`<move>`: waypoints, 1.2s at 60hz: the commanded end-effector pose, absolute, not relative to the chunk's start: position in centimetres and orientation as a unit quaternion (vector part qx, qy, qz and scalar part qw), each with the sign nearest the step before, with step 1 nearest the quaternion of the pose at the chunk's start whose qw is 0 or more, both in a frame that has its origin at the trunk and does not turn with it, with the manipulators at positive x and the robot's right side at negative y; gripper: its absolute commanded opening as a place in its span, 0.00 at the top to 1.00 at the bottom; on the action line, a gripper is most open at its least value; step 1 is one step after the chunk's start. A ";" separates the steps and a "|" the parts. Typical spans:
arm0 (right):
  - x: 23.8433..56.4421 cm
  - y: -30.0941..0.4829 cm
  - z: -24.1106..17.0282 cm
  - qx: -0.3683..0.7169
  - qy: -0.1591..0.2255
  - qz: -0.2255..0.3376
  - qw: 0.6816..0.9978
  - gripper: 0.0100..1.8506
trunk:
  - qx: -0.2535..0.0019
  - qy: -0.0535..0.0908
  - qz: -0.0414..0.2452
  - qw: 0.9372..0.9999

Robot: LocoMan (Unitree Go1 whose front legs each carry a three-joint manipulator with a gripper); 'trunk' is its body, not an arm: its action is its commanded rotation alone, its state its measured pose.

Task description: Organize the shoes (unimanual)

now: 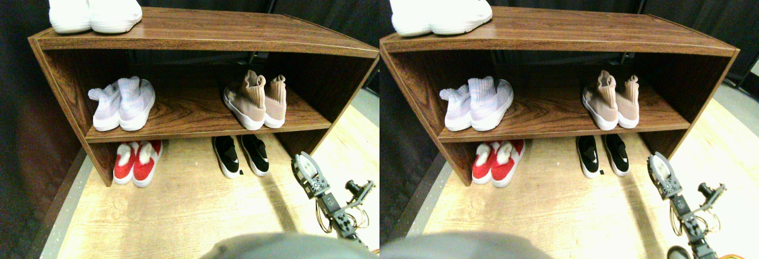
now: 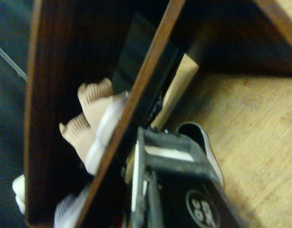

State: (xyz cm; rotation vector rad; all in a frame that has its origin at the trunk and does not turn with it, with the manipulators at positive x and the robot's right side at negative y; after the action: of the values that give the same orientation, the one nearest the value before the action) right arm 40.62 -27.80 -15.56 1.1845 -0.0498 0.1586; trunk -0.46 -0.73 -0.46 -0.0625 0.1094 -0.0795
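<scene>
Shoes sit paired on and under the shelf [image 1: 195,34]: tan pair [image 1: 256,100], black pair [image 1: 241,156]. No lettering on them is readable. My claw [image 1: 305,167] hangs over the floor [image 1: 178,211], and I cannot tell whether it is open.

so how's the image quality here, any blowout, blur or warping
Stereo pair view: the white shoes on the shelf unit are blown out, and its edges bow from wide-angle distortion. Wrist view: soft and blurred overall, tan shoes smeared, dark near the end effector.
</scene>
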 end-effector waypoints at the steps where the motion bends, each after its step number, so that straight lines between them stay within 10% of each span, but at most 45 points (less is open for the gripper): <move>1: 41.6 -28.5 -16.7 0.575 -0.015 0.029 0.818 0.97 | -0.052 0.068 -0.032 0.996; 72: 50.4 -30.6 -20.9 0.608 0.031 -0.097 0.787 0.97 | -0.061 0.065 -0.011 0.996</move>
State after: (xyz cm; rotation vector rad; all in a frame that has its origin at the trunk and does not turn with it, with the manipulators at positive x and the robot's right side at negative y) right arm 50.03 -30.84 -21.34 1.3099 0.0538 -0.2405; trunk -0.40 -0.52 -0.32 -0.0974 0.1109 -0.0425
